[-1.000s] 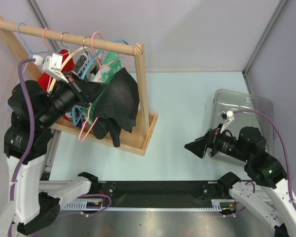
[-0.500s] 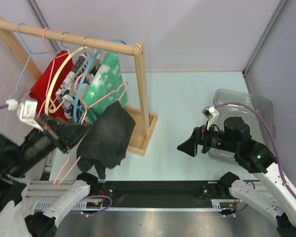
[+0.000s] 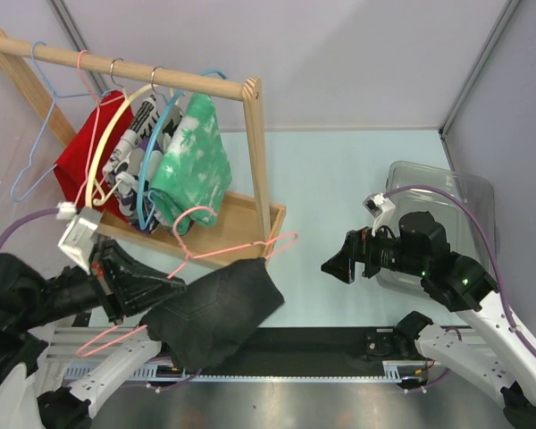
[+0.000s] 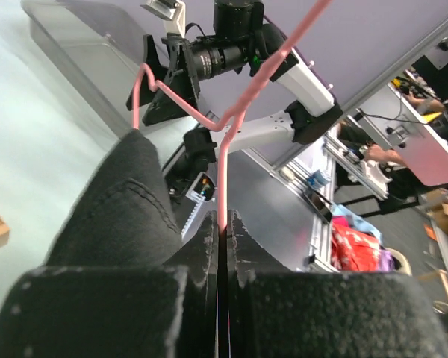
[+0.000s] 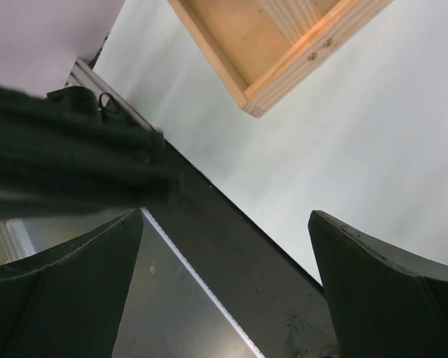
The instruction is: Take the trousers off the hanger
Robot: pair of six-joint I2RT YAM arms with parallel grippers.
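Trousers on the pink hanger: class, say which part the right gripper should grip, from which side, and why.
Probably the right-hand edge of the trousers, approached from the right. They drape over the hanger, which the left gripper pinches on the left, so that edge hangs free and faces the open right gripper.
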